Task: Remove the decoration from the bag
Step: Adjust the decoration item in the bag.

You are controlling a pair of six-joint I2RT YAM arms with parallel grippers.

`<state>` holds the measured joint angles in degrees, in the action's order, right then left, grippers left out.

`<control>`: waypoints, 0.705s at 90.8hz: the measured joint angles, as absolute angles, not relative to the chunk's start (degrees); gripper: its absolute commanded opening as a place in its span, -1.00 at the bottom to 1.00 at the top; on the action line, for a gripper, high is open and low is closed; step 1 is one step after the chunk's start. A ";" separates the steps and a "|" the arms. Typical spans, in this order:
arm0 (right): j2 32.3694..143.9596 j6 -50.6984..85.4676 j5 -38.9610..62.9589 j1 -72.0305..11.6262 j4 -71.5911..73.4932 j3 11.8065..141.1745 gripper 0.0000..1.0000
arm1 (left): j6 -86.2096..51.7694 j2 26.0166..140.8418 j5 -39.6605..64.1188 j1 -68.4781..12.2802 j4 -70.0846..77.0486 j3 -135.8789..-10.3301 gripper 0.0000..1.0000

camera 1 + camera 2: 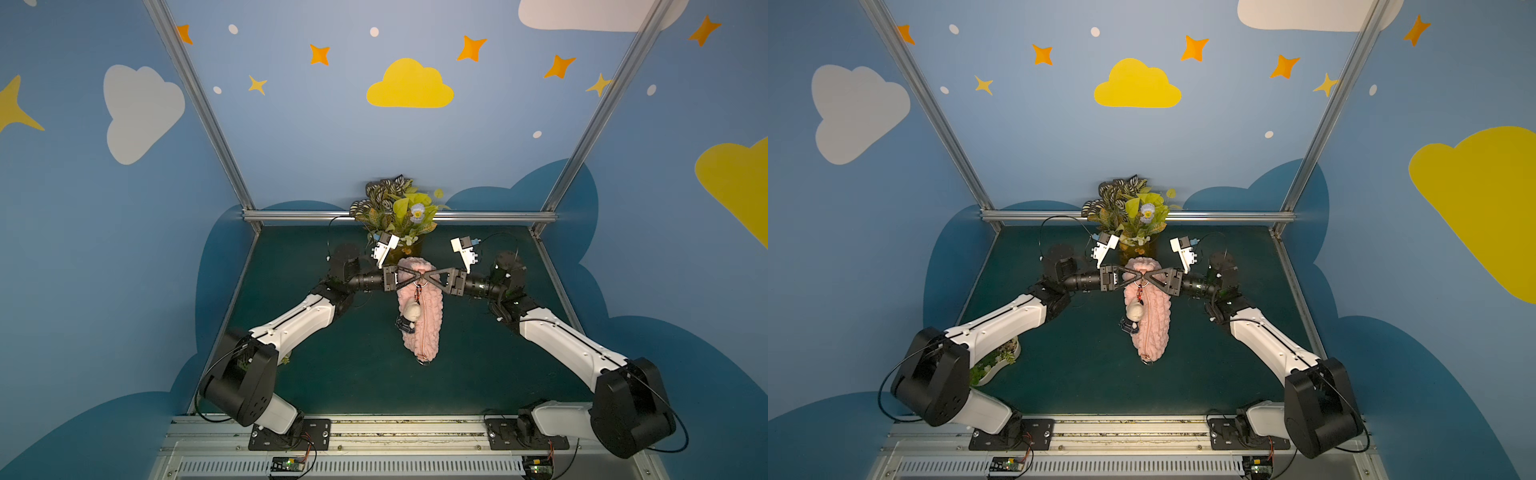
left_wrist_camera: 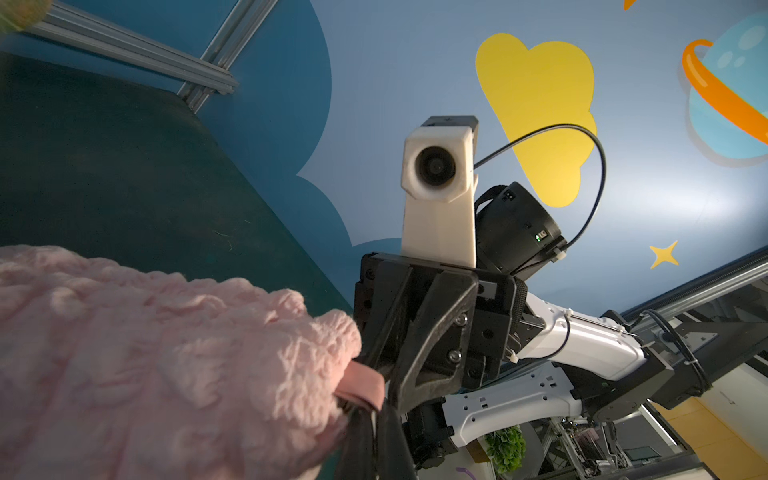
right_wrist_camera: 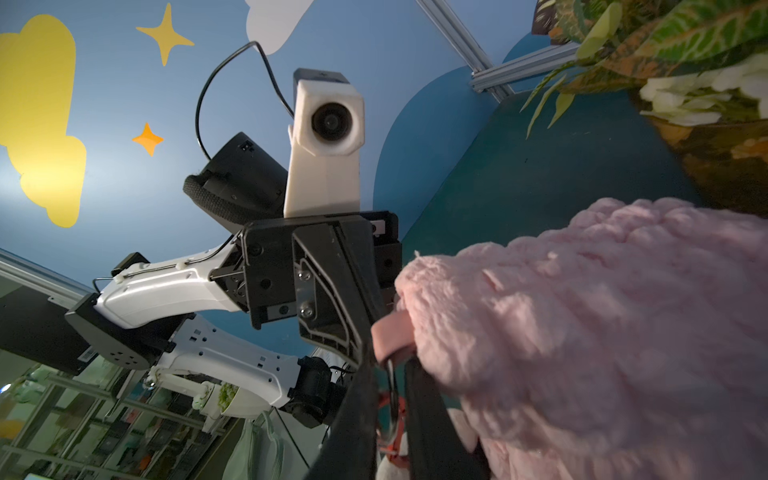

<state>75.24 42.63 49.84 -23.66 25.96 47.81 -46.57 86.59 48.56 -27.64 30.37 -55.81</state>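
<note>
Anchoring soft pink bubble-knit pouch (image 1: 428, 328) by its tab (image 3: 388, 332), pinched tight in left gripper (image 1: 419, 276); straddling silver metal ring (image 3: 394, 399) with fingers of right gripper (image 1: 429, 277) parted, seemingly to free cream plush doll charm (image 1: 411, 311).

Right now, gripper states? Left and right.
Left gripper: closed, holding the bag by its pink tab.
Right gripper: slightly open, with the metal ring in the gap and apparently not clamped.
</note>
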 measured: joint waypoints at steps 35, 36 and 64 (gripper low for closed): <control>70.19 43.11 47.44 -22.20 26.30 44.31 0.02 | -47.86 85.41 44.95 -27.59 31.88 -54.63 -0.96; 69.97 43.09 47.46 -22.20 26.30 44.10 0.03 | -47.94 85.41 44.97 -27.59 32.01 -54.63 -0.95; 64.18 40.29 49.39 -23.03 26.37 39.64 0.18 | -51.09 85.41 47.42 -27.46 33.26 -56.71 -0.96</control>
<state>64.18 40.29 49.39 -23.03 26.37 39.64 -51.09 85.41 47.42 -27.46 33.26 -56.71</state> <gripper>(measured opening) 0.588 0.049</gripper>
